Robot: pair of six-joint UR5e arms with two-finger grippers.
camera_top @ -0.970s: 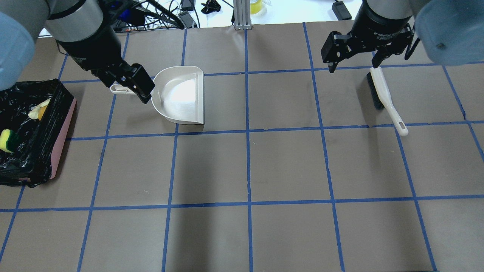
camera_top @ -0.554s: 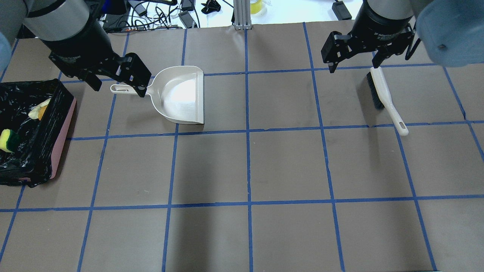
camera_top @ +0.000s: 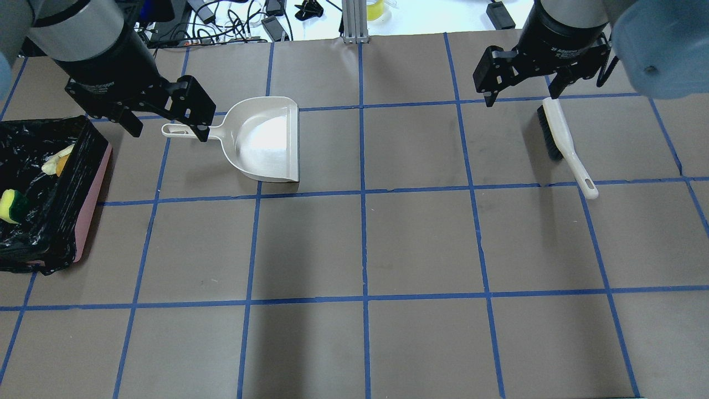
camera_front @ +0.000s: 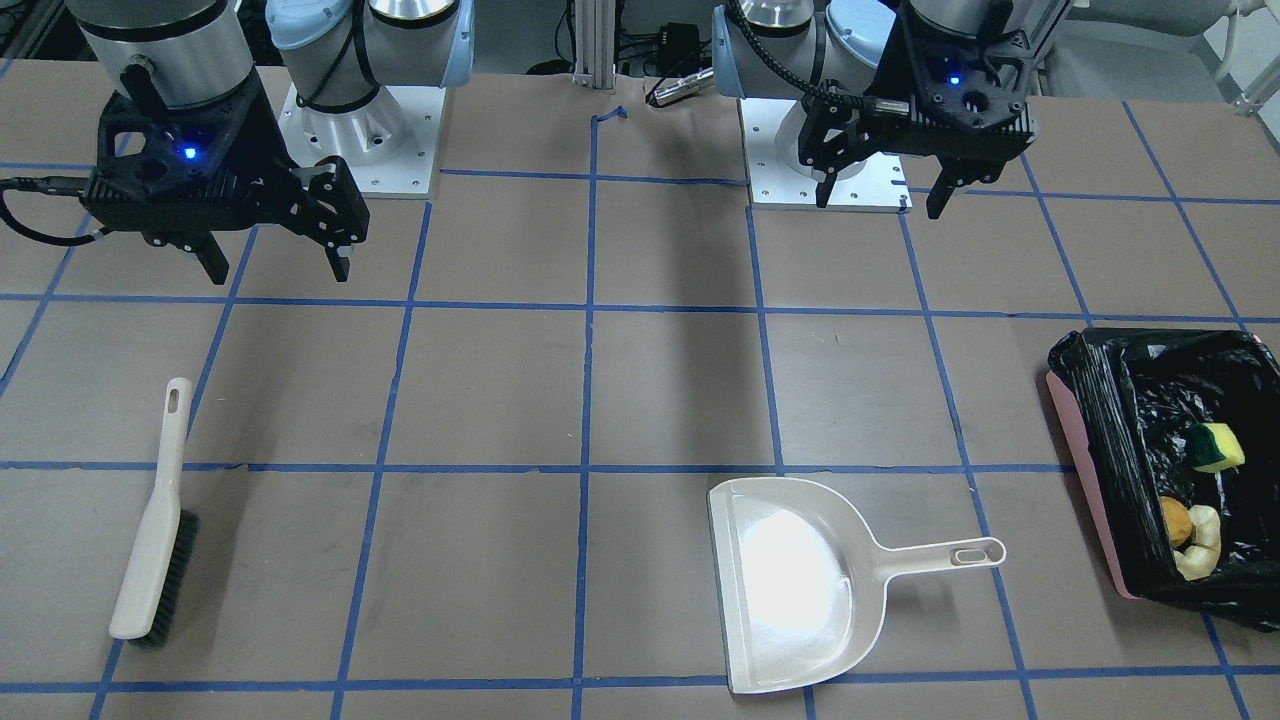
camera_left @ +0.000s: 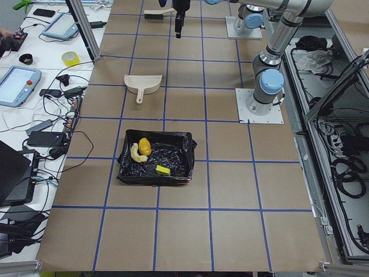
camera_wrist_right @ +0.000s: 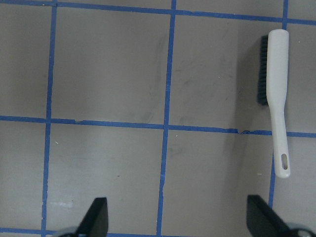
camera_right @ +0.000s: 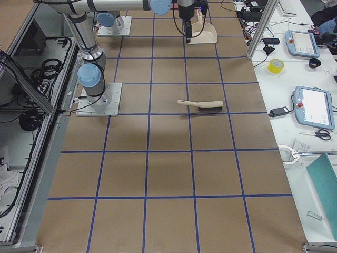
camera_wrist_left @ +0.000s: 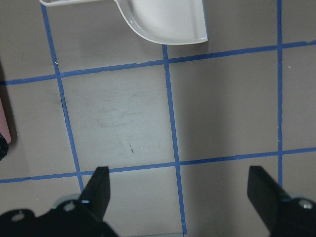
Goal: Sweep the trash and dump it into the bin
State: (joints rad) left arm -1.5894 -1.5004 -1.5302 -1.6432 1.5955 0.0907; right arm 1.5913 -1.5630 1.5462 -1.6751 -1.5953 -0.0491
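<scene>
The left gripper (camera_front: 878, 198) is spread wide and carries no load. Its 2 black fingers (camera_wrist_left: 98, 190) point down at the table (camera_top: 421, 244) from above. The right gripper (camera_front: 278, 270) is in the same condition: jaws wide apart, empty, raised over the table.

Out from the left gripper lies the beige dustpan (camera_top: 266, 141), a smooth moulded plastic scoop with a rounded back wall, a straight front lip and a thin handle ending in a slotted loop. It sits flat on the table, and its pan shows a bright glare patch.

Out from the right gripper lies the brush (camera_top: 559, 133) on its side: a slim beige plastic handle with a hanging slot, and 1 row of dark bristles along one edge.

The table is covered in matte brown sheet, divided into squares by blue tape.

The bin (camera_front: 1080, 470) stands at the table end on the robot's left. It is a pink rectangular container lined with a crinkled, glossy black bag. All 3 trash items lie inside it: the yellow-and-green sponge block (camera_front: 1217, 447), the lumpy golden-brown potato-like piece (camera_front: 1175, 522) and the curved tan croissant (camera_front: 1203, 545), the last 2 touching.
</scene>
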